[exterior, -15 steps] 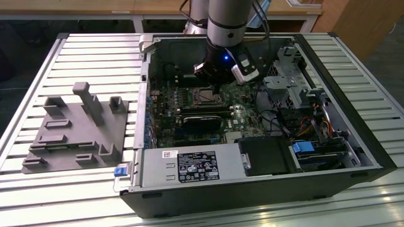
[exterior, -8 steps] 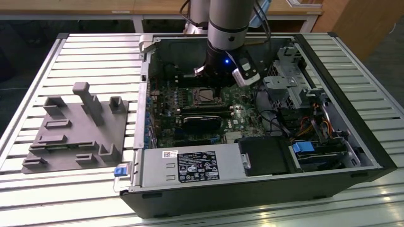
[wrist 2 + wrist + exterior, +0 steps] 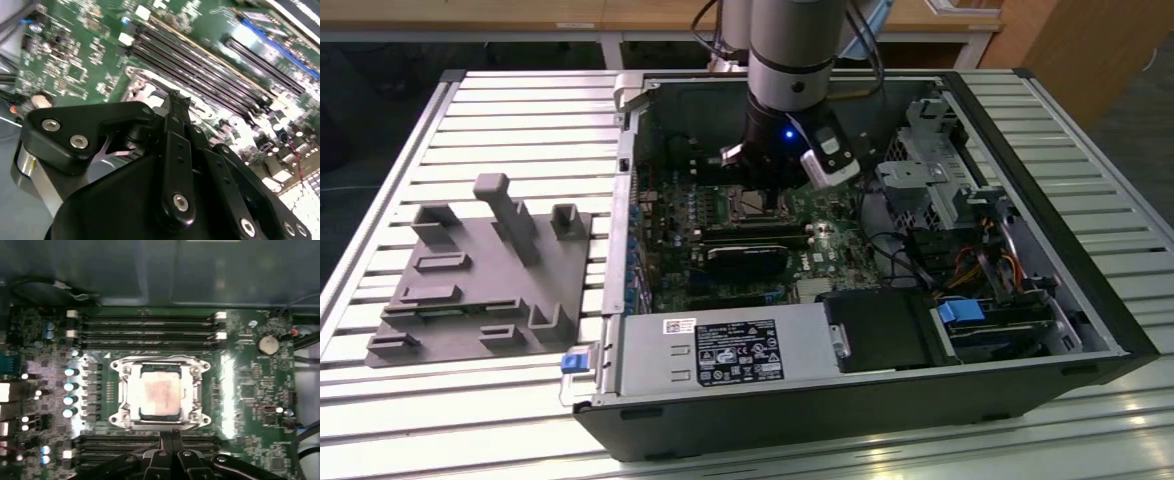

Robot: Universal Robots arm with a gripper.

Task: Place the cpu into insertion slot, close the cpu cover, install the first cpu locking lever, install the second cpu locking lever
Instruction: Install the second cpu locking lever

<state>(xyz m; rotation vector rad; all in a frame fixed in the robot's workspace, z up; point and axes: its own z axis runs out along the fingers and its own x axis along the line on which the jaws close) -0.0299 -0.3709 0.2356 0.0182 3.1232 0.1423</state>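
One open computer case point(image 3: 854, 400) lies on its side on the slatted table point(image 3: 1067, 440), with a grey fixture block point(image 3: 480, 270) close beside it on the exterior view's left. Inside it, the green circuit board point(image 3: 250, 390) carries long black memory slots point(image 3: 150, 325) on the far side of the socket and more on the near side.

At the board's middle sits the insertion slot point(image 3: 754, 207), and the first wrist view looks straight down on it. The cpu cover point(image 3: 125, 390) lies flat over the socket, and through its square window the cpu point(image 3: 160, 395) shows, seated in the slot. Whether either locking lever is latched I cannot tell.

The gripper point(image 3: 172, 436) hovers just on the near side of the cover, fingers pressed together and pinching nothing. The second wrist view shows the same closed tip point(image 3: 175, 97) from behind, low over the socket's silver edge.

By my judgement the chip is light, rigid and slick on top, with fragile contacts beneath, so it is best taken by two opposite edges. The cover is thin springy sheet metal, best pushed on its frame rather than over the window.

Only the exterior view gives the arm's height above the board, while the first wrist view gives the chip's squareness in the window
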